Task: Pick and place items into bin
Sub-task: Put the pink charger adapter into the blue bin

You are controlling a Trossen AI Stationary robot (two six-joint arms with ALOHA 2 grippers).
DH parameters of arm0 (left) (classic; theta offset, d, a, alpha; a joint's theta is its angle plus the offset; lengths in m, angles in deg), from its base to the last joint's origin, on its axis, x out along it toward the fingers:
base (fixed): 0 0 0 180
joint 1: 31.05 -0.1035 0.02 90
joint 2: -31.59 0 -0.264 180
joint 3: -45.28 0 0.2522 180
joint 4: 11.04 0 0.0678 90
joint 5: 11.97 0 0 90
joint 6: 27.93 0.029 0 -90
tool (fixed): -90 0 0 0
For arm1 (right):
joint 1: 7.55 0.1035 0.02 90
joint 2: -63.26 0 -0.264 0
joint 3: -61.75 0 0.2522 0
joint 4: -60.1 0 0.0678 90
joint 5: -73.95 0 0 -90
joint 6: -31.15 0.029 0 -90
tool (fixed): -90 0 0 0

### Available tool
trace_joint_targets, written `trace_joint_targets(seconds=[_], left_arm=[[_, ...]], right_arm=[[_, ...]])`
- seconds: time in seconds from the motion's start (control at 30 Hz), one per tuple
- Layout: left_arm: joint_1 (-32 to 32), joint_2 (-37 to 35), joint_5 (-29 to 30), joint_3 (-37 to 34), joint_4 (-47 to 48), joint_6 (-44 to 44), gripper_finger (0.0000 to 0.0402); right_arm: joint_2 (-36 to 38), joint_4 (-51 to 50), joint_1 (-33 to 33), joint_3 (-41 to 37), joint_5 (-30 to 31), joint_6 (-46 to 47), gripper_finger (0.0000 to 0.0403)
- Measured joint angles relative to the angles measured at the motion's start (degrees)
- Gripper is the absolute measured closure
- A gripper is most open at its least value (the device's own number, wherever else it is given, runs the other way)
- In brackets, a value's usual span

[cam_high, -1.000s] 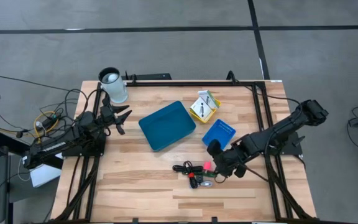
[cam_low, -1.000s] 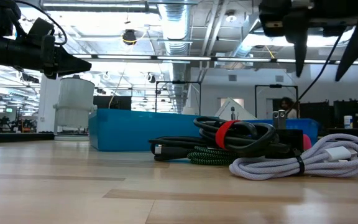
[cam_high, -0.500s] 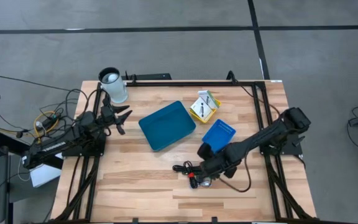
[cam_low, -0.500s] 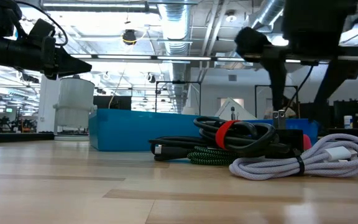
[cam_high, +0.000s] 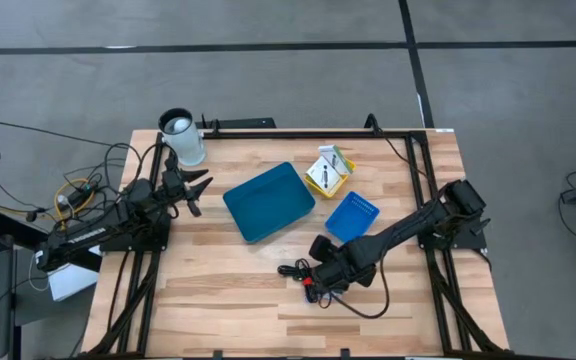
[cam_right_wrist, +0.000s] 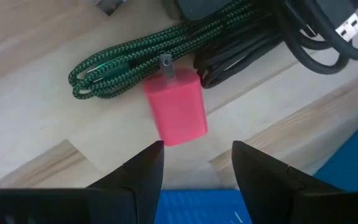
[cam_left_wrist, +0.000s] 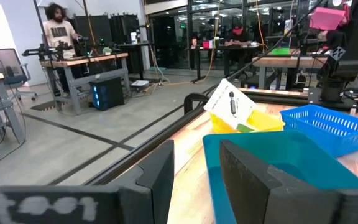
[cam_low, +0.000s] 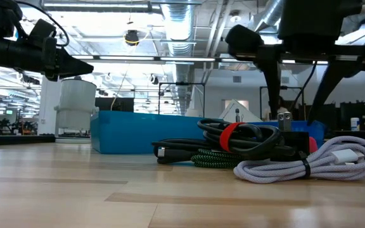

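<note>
Right gripper (cam_right_wrist: 194, 165), fingers parted and empty, hovering just over the pink charger (cam_right_wrist: 175, 109) (left gripper (cam_high: 196, 190) likewise parted, waiting well apart).

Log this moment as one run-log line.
right gripper: open, above pink charger beside cable pile | left gripper: open, idle near teal bin | nothing held | bin holds no items

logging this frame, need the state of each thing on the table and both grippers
right gripper: open, hovering over the pink charger, holding nothing
pink charger: lying on the table, prongs toward the green braided cable, not gripped
green braided cable: coiled, on the table
black cable: bundled, red strap around it
white cable: coiled, tied
large blue bin: upright, empty
small blue basket: upright, empty
left gripper: open, idle near the large blue bin
</note>
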Motion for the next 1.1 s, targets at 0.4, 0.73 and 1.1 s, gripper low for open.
trace_joint_targets(seconds=[0.4, 0.73, 1.1], left_arm=[[0.0, 0.0, 0.0, 0.0, 0.0, 0.0, 0.0282], [0.0, 0.0, 0.0, 0.0, 0.0, 0.0, 0.0282], [0.0, 0.0, 0.0, 0.0, 0.0, 0.0, 0.0282]], right_arm=[[0.0, 0.0, -0.4, -0.4, -2.6, -6.8, 0.0221], [0.0, 0.5, 0.3, -1.2, -3.3, -7.6, 0.0221], [0.0, 1.9, 0.9, -1.2, -3.2, -7.6, 0.0221]])
